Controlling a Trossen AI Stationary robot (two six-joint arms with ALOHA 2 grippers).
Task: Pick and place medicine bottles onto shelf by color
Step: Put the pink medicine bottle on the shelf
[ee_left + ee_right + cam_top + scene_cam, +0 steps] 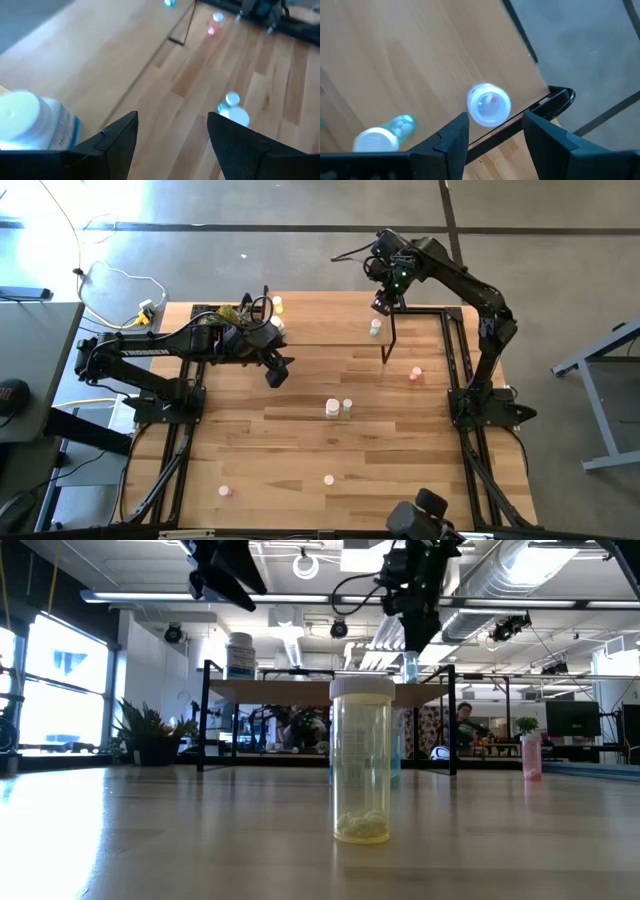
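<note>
– High view first: why do we have the right gripper [384, 302] up at the far side of the table?

– It hovers over the shelf [320, 332], right above the greenish bottle [375, 327] standing near the shelf's right end. We judge it is serving that bottle. Its fingers [452, 137] are spread with nothing between them, and the bottle's white cap shows beyond the gap.

– And our left gripper [277, 372]?

– It is raised over the tabletop just in front of the shelf, fingers [117, 142] apart and empty, looking toward the pair of bottles [339, 409] mid-table, probably its next pick.

– How many bottles do we count?

– Nine, as far as we can tell. Four are on the shelf: the greenish one, another near it, the yellow bottle [277, 305] and the white bottle [280, 324] at the left end. Five are on the table: the pair, the red-pink bottle [416, 374] to the right, and two near the front edge.
</note>
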